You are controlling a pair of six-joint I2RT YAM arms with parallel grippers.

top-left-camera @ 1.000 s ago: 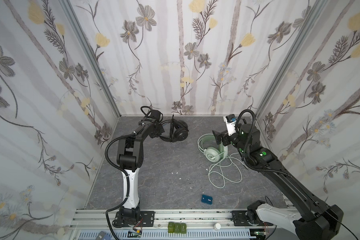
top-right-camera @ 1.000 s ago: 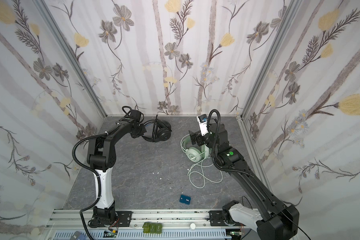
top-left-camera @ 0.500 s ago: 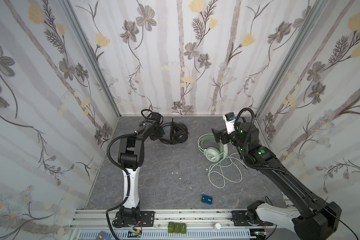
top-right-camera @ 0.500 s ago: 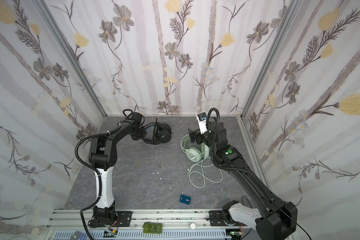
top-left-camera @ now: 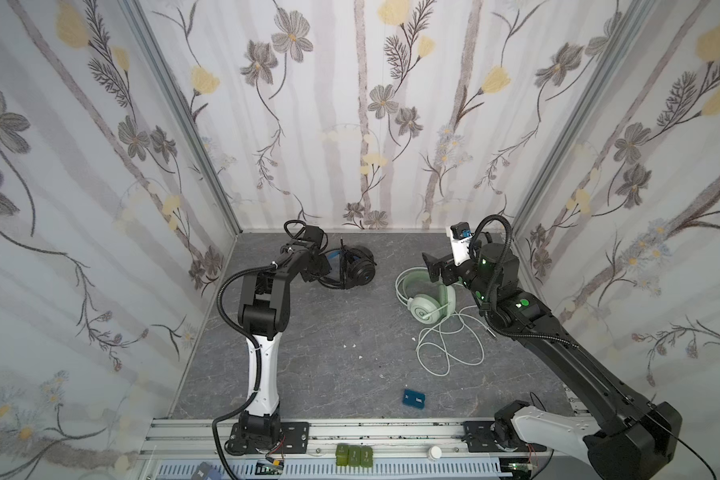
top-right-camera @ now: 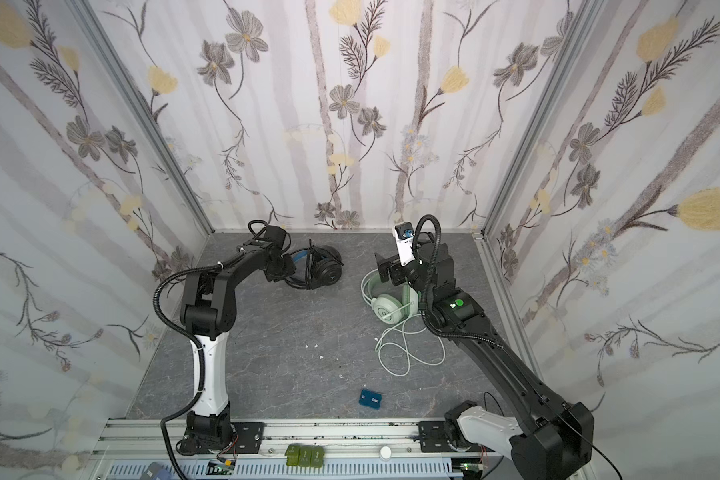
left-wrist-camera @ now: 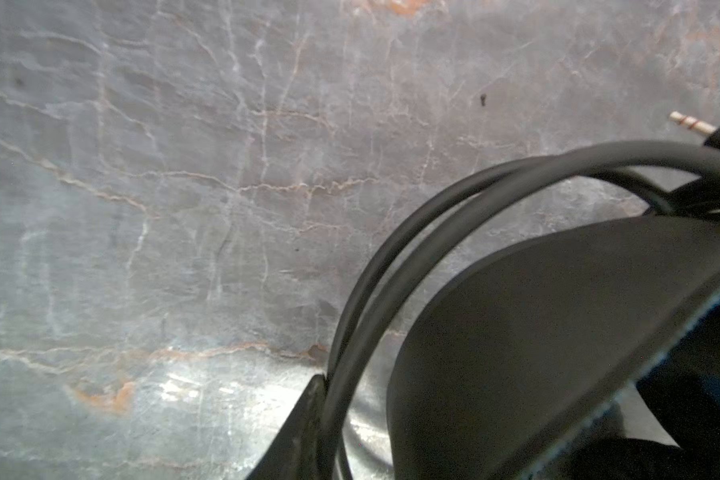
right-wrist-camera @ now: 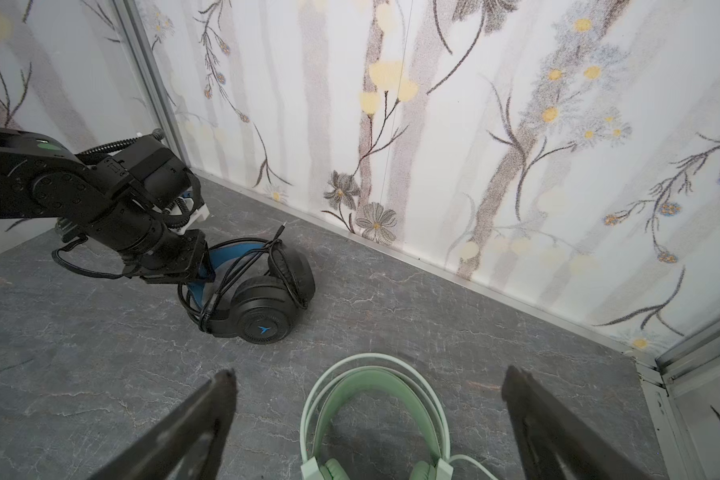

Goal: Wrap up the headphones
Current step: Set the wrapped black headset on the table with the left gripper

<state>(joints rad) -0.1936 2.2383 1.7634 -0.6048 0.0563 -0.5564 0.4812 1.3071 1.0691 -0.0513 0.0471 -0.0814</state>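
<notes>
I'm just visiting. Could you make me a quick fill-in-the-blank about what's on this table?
1. The black over-ear headphones have a ____ inner headband.
2. The mint-green over-ear headphones trail a loose, looping pale ____.
3. The right gripper hovers high above them with its jaws ____.
Missing words: blue; cable; open.

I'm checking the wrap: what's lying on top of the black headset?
Its cable loops across the black headset, with the plug sticking up. The left pincer covers part of the headset, so what lies there is hidden.
</notes>
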